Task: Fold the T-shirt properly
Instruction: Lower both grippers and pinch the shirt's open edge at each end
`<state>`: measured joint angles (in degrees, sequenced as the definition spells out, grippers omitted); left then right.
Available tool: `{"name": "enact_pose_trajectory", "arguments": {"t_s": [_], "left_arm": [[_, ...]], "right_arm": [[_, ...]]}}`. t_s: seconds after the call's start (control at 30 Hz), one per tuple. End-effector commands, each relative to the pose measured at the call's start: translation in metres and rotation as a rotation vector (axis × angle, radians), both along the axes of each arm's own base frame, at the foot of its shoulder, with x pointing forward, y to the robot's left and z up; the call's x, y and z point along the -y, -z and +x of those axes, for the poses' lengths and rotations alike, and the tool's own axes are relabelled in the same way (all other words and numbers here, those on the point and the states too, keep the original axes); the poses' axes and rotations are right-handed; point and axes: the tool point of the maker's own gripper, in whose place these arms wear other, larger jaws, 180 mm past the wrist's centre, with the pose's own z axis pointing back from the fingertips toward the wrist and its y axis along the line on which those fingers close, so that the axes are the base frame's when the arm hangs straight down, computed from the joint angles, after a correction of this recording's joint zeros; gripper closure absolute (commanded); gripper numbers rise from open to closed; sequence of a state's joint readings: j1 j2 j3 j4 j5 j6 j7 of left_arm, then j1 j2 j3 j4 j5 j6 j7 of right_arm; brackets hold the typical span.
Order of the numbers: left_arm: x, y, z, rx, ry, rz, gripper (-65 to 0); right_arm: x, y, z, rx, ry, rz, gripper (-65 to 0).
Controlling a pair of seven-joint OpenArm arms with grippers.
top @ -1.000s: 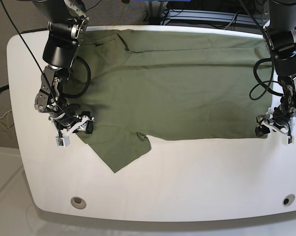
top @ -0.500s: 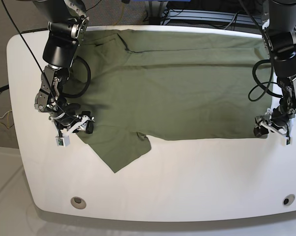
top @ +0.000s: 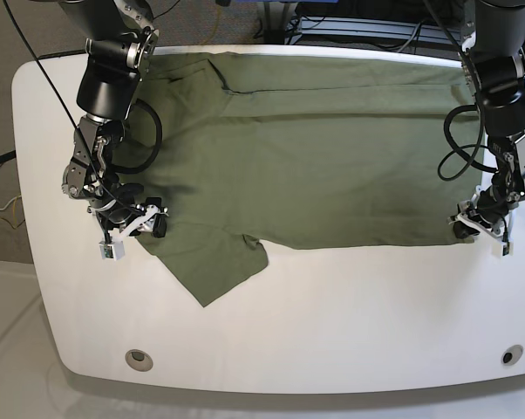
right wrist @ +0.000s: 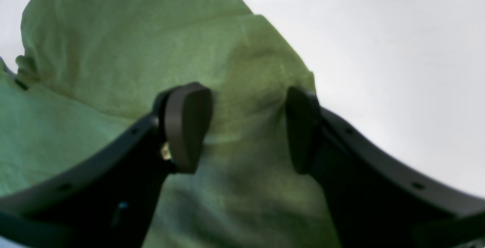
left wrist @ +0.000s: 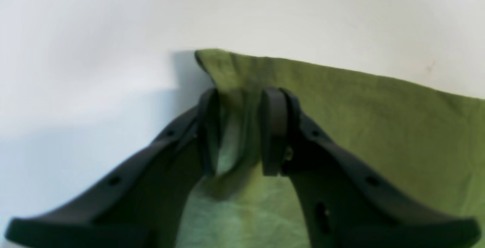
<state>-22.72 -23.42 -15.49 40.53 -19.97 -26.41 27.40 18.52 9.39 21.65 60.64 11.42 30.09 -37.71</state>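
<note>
two arms sit low at opposite ends of the t-shirt (top: pixel 306 148), which lies spread flat across the far half of the white table (top: pixel 350 332), olive green, long axis running side to side in the base view. one sleeve (top: pixel 214 266) sticks out toward the near edge on that view's left; the rest of the near hem runs fairly straight across to the right.

left gripper (top: pixel 480 229) is at the shirt's near corner on the base view's right. left wrist view shows its jaws nearly closed with a bunched ridge of green cloth (left wrist: pixel 238 127) pinched up between the two dark pads (left wrist: pixel 273 127); the corner of the fabric (left wrist: pixel 212 60) pokes out just past the tips, bare table beyond it.

right gripper (top: pixel 133 229) is at the shirt's edge on the base view's left, just above the sleeve. right wrist view has its jaws spread wide, pads (right wrist: pixel 187 127) set down on either side of a raised hump of cloth (right wrist: pixel 246 89), nothing clamped; the pads look to be touching or just over the fabric, cannot tell which. cloth edge runs beside the far pad with white table past it.

two round holes (top: pixel 139 357) mark the table's near corners.
</note>
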Motion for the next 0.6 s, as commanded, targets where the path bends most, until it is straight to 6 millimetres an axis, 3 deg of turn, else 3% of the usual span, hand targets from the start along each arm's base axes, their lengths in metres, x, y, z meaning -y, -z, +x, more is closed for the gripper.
{"name": "enact_pose_trajectory", "arguments": {"t_s": [0.0,0.3,0.37,0.57], "left_arm": [[-0.008,-0.018,0.011,0.043,-0.003,0.013,-10.5],[-0.01,-0.016,0.009,0.034,-0.009,0.016,0.0],[-0.009,-0.019,0.011,0.048,-0.004,0.021,0.0],[-0.01,-0.02,0.012,0.056,-0.006,0.022,0.0]], "right_arm": [[0.004,-0.014,0.01,0.038,-0.003,-0.006,-33.8],[0.005,-0.018,0.014,0.055,0.003,-0.009,-33.9],[0.008,-0.04,0.031,0.13,0.013,-0.017,-33.8],[0.012,-0.063,0.05,0.202,0.016,-0.042,-33.9]]}}
